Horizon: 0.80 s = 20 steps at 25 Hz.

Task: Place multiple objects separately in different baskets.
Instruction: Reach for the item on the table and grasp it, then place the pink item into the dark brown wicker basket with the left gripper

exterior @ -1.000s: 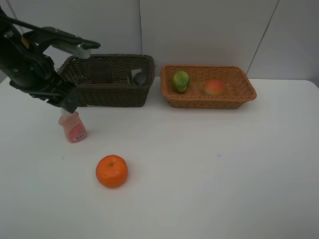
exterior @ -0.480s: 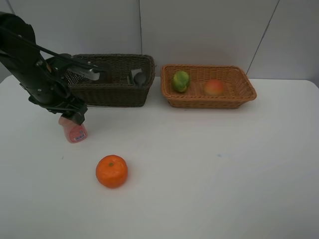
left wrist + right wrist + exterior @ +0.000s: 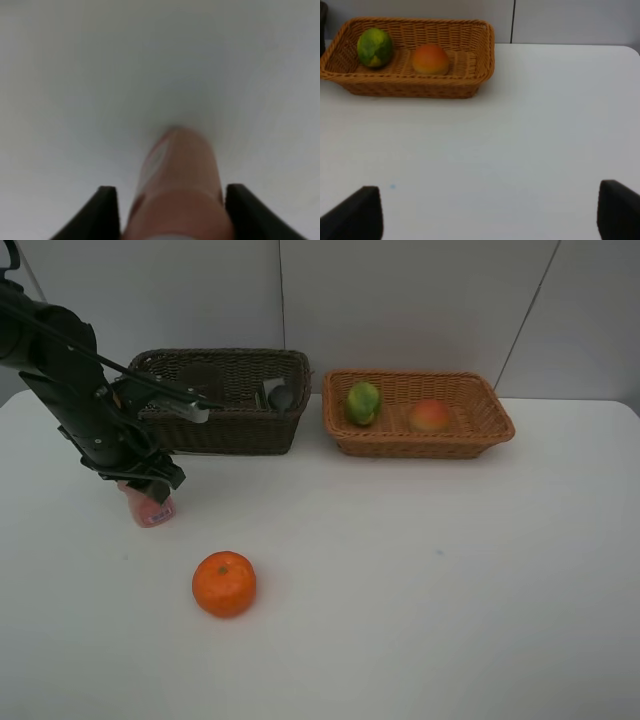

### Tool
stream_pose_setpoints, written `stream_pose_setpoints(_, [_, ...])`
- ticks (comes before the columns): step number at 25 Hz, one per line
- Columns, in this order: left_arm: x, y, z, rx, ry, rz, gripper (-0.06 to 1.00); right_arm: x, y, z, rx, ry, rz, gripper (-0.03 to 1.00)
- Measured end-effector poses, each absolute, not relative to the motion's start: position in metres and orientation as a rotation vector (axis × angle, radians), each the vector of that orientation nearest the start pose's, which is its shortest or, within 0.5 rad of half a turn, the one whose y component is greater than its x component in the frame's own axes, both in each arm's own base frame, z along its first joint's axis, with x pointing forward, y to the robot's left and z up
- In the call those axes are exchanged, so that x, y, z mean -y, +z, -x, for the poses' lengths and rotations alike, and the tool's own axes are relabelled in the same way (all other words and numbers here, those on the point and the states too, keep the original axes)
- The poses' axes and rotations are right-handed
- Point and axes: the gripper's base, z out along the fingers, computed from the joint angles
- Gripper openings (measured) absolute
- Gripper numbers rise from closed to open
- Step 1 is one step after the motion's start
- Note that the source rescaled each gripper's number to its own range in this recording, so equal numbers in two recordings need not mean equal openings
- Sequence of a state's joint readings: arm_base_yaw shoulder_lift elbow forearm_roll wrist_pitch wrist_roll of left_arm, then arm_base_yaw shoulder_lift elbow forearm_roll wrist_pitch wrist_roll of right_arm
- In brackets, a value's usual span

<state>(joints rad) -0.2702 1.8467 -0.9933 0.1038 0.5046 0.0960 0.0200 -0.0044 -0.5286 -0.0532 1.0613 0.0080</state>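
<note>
Smooth white tbl [image 3: 420, 570]: dk woven basket [image 3: 230, 430], tan woven basket [image 3: 420, 443], round orange [image 3: 224, 583].

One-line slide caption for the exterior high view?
Left gripper brackets the pink bottle on the white table; orange waits nearby, green citrus and peach already in the tan basket.

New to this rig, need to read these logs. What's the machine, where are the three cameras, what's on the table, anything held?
A robot with two arms, each ending in a claw. One picture is from a high camera, the other two from wrist cameras. On the table: an orange, a pink bottle, a dark basket and a tan basket holding a green fruit and a peach. The left claw straddles the bottle; whether it grips yet is unclear. The right claw is open, empty.
</note>
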Motion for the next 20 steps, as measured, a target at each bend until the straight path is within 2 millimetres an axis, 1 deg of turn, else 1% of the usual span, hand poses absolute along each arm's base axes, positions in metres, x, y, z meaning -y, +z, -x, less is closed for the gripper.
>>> stream_pose_setpoints(1, [0.0857,0.1394,-0.3261,-2.764,0.052,-0.631,0.38,0.0044,0.2852,0.009,-2.011,-0.045,0.009,0.87])
stream_pose_setpoints(20, [0.0859,0.1397,-0.3268,-2.757,0.049,-0.624,0.38,0.0044,0.2852,0.009,-2.011,-0.045,0.009,0.87])
